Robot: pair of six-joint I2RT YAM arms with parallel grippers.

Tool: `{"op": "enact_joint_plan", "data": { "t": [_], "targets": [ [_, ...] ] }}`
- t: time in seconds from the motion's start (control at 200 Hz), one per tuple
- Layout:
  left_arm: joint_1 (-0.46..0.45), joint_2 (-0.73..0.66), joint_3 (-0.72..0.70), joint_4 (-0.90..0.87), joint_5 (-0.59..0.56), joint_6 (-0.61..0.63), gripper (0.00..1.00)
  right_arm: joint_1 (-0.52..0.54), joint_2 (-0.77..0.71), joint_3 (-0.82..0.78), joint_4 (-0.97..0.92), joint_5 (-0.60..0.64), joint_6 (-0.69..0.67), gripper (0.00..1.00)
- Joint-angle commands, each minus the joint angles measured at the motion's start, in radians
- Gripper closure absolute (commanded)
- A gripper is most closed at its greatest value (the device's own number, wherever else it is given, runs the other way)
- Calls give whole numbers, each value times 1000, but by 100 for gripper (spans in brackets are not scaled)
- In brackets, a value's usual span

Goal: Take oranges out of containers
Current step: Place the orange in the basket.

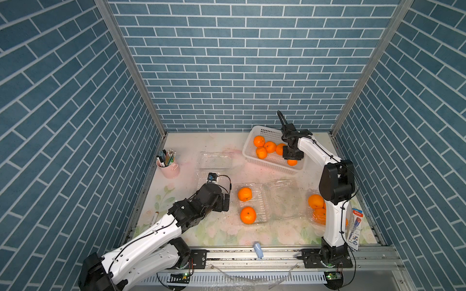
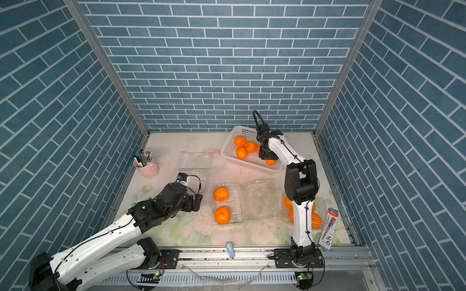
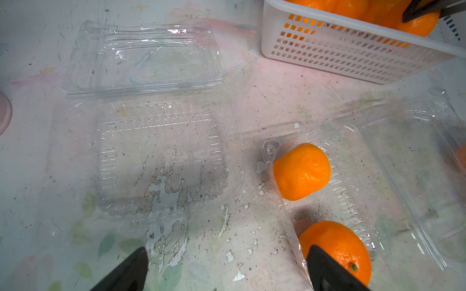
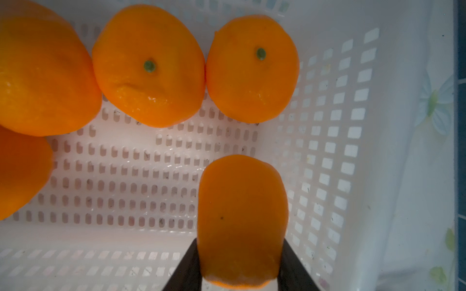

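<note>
**Top views.** The right gripper (image 1: 292,158) hangs over the white basket (image 1: 254,133), clamped on the held orange (image 1: 292,162). At least four oranges (image 1: 270,147) lie inside the basket. Nearer the robot than the basket, an open container (image 1: 261,199) holds two oranges (image 1: 244,194). A further container (image 2: 320,206), partly hidden by the right arm (image 2: 300,184), holds several.

**Left wrist view.** The left gripper (image 3: 227,249) stands spread wide and empty. The emptied container (image 3: 161,151) lies close to the basket.

**Right wrist view.** The held orange is gripped above the basket floor, not yet released.

**Progress (judged).** Roughly half the work is left.

two white-shelled arms (image 1: 151,239) with black joints (image 1: 336,184) and thin black cables (image 1: 341,216).
</note>
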Motion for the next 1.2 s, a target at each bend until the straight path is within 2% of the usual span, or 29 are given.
{"op": "enact_joint_plan", "data": {
  "t": [0.0, 0.235, 0.615, 0.76, 0.85, 1.195],
  "targets": [
    [10, 8, 24, -30, -11, 8, 1, -9, 21, 30, 12, 45, 24, 75],
    [14, 46, 52, -47, -18, 25, 1, -31, 41, 3, 57, 55, 41, 74],
    [19, 86, 91, -60, -23, 27, 1, -60, 33, -63, 180, -7, 45, 72],
    [21, 96, 102, -62, -22, 28, 1, -62, 35, -59, 182, -2, 45, 62],
    [21, 100, 108, -70, -25, 27, 1, -62, 28, -62, 177, 0, 42, 51],
    [21, 109, 123, -80, -32, 33, 1, -62, -4, -33, 120, 17, 25, 27]
  ]
}}
